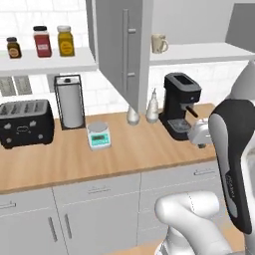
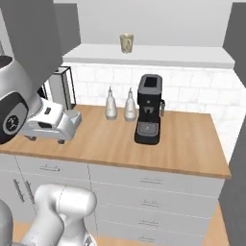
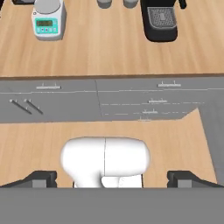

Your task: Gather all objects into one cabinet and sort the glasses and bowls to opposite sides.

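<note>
A beige mottled mug (image 1: 159,44) (image 2: 126,43), one of the glasses, stands upright on the white inner shelf (image 1: 199,52) (image 2: 168,55) of the open wall cabinet. The cabinet's grey slab door (image 1: 122,50) with its bar handle is swung out towards me. My gripper (image 1: 200,142) (image 2: 45,138) (image 3: 112,179) hangs in front of the counter edge, far below the shelf, open and with nothing between its fingers. In the hand view it looks down on the counter front and the floor. The bowls are out of view.
On the wooden counter (image 1: 124,154) stand a black toaster (image 1: 25,122), a paper-towel holder (image 1: 69,102), a small scale (image 1: 98,135) (image 3: 49,19), two grey bottles (image 1: 152,107) (image 2: 120,104) and a black coffee machine (image 1: 180,104) (image 2: 149,108) (image 3: 161,19). Three jars (image 1: 42,42) sit on the left shelf. Grey drawers (image 2: 149,192) lie below.
</note>
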Controlling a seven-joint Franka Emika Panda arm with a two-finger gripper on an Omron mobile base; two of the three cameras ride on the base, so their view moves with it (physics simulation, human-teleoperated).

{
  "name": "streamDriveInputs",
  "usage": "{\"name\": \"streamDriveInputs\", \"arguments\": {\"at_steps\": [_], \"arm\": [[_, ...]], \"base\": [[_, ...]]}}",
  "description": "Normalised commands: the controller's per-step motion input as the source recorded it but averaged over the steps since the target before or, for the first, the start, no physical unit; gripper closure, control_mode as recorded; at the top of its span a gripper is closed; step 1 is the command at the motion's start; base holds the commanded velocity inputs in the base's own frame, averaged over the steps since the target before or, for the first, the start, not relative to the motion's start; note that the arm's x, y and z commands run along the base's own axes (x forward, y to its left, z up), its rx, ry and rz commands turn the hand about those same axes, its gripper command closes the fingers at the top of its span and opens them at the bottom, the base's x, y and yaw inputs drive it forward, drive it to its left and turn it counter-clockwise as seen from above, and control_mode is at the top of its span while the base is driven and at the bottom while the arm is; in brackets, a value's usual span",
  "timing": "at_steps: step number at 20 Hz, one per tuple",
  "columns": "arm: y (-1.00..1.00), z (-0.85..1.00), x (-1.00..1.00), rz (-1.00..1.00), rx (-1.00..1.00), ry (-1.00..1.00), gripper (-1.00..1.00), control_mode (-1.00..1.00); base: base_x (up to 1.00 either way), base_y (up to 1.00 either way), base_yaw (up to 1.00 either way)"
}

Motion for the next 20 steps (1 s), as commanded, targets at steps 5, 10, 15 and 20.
{"name": "streamDriveInputs", "arguments": {"at_steps": [5, 10, 15, 20], "arm": [[0.00, 0.00, 0.00, 0.00, 0.00, 0.00, -1.00, 1.00], [0.00, 0.00, 0.00, 0.00, 0.00, 0.00, -1.00, 1.00], [0.00, 0.00, 0.00, 0.00, 0.00, 0.00, -1.00, 1.00], [0.00, 0.00, 0.00, 0.00, 0.00, 0.00, -1.00, 1.00]], "base": [[0.70, -0.06, 0.34], [0.30, -0.42, 0.08], [0.10, -0.40, -0.09], [0.21, -0.35, -0.18]]}}
